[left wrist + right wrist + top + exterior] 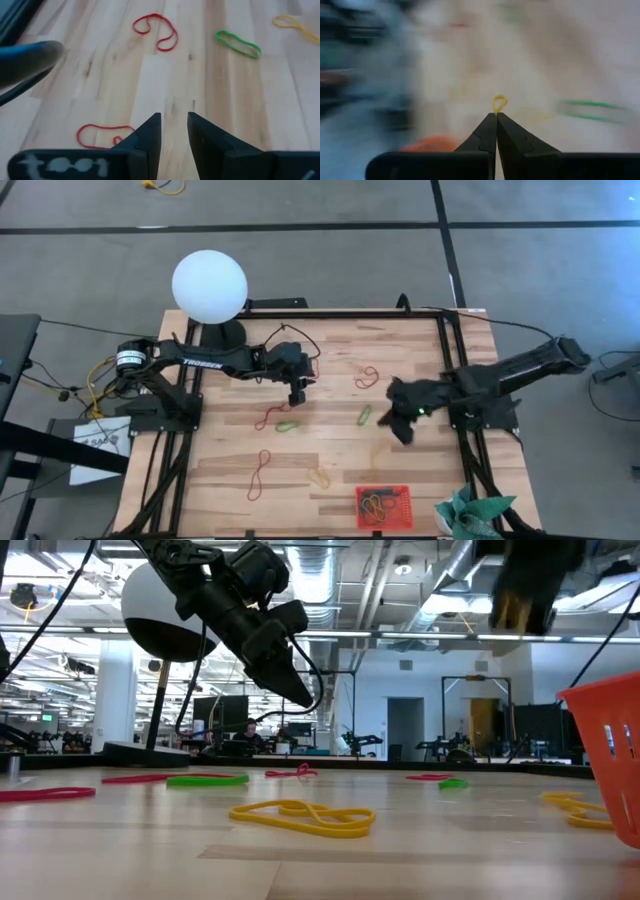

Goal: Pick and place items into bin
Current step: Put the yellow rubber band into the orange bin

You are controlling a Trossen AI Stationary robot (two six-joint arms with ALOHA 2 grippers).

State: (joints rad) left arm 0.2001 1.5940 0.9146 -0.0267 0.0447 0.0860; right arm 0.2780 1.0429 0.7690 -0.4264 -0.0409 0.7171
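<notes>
At the table's near edge sits the bin (383,506), a small red-orange tray already holding a tangle of bands, with a teal-leaved plant (470,515) at the near right corner just beside it. Loose bands lie farther in: a yellow band (318,476) and a long red band (260,473) near the middle, a green band (364,415) beyond. The right gripper (496,116), lifted above the table's right half, has its jaws pressed together on a thin yellow loop (499,103), which pokes out past the tips, probably for carrying to the bin. The left gripper (174,120) hangs nearer the far edge, jaws slightly parted, empty.
</notes>
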